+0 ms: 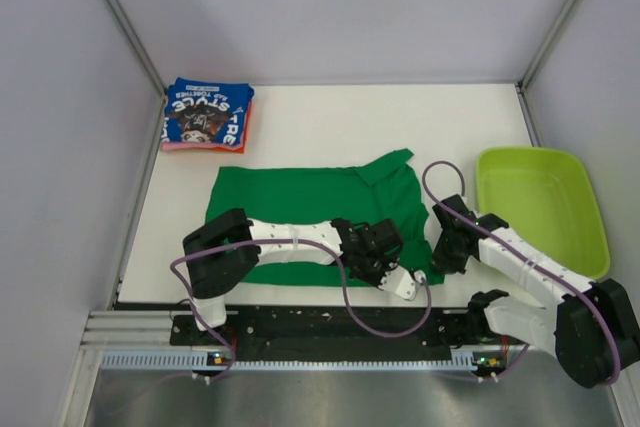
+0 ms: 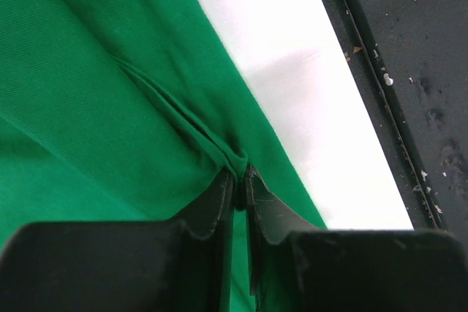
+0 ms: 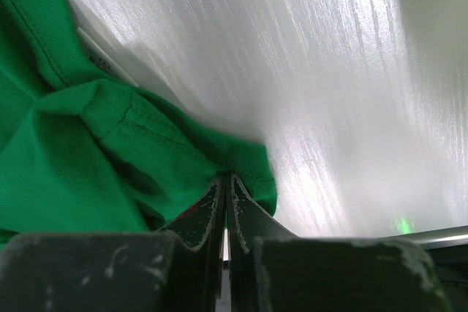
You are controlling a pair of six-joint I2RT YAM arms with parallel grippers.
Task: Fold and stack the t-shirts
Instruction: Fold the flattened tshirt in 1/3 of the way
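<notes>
– Where is the green t-shirt [image 1: 300, 209]?
– Spread flat in a broad rectangle across the middle of the tabletop [image 1: 330, 127]. Its long side runs close along the near edge, and one sleeve pokes up toward the far edge.
– And the fingers?
– The left fingers [image 2: 228, 193] are clenched on a raised ridge of green cloth just inside the shirt's near border. The right fingers [image 3: 217, 199] are pinched on a stitched hem at its right end.
– Room to move?
– Bare white surface runs along the far edge. The right edge is taken by a lime-green tub [image 1: 540, 207], hard and glossy, with rounded corners.
– The others?
– They are folded square in the far left corner. The blue t-shirt [image 1: 207, 114], with its white lettering, lies on the orange-pink t-shirt [image 1: 200, 147].
– What is the fabric like?
– A fine matte knit that creases softly.
</notes>
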